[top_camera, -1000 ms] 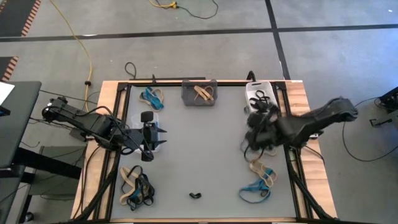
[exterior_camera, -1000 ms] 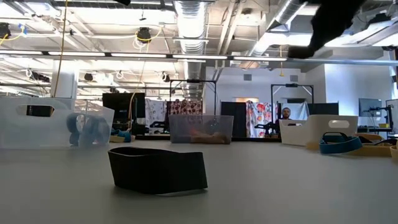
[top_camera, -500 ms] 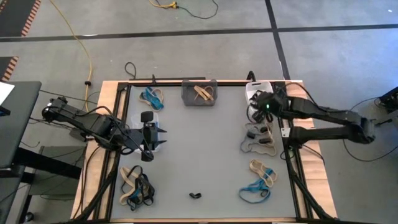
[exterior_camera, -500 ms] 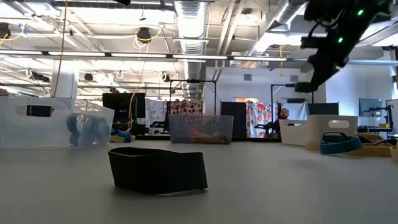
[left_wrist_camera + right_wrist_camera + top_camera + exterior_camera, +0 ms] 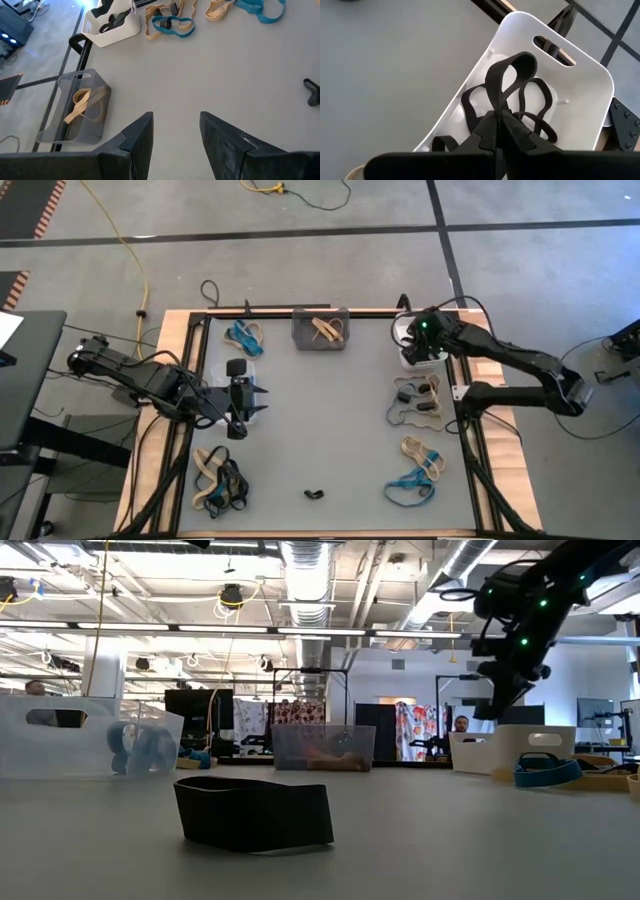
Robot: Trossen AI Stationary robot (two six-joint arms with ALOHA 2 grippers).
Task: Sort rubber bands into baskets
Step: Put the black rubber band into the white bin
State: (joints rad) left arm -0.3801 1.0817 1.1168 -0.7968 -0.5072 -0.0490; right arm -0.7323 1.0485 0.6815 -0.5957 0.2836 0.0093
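Your right gripper [image 5: 497, 120] hangs over the white plastic basket [image 5: 412, 332] at the bench's far right corner, fingers pinched together on a black rubber band loop [image 5: 507, 75] that dangles above the black bands [image 5: 532, 107] already lying in that basket. In the low view the gripper sits just above the basket's rim [image 5: 510, 735], so you have little free height there.

Your left gripper [image 5: 255, 400] waits over the left side of the grey bench [image 5: 320, 420], fingers apart with nothing between them; its wrist view shows bare bench surface ahead of the fingers [image 5: 137, 142].

The dark grey plastic basket [image 5: 320, 330] stands at the middle of the far edge with tan bands [image 5: 327, 330] inside. The clear plastic basket [image 5: 243, 338] stands at the far left, holding blue bands.

Loose bands lie along the sides. On the right, a cluster of tan and black loops [image 5: 415, 402] lies just near the white basket, and tan and blue loops [image 5: 418, 470] lie closer to the near edge. On the left near corner is another tangle of tan, blue and black loops [image 5: 218, 480]. A single small black band [image 5: 314, 494] lies alone near the middle of the near edge.

The centre of the bench is open between the two arms. The right-hand piles lie close to the bench's side rail [image 5: 468, 440].
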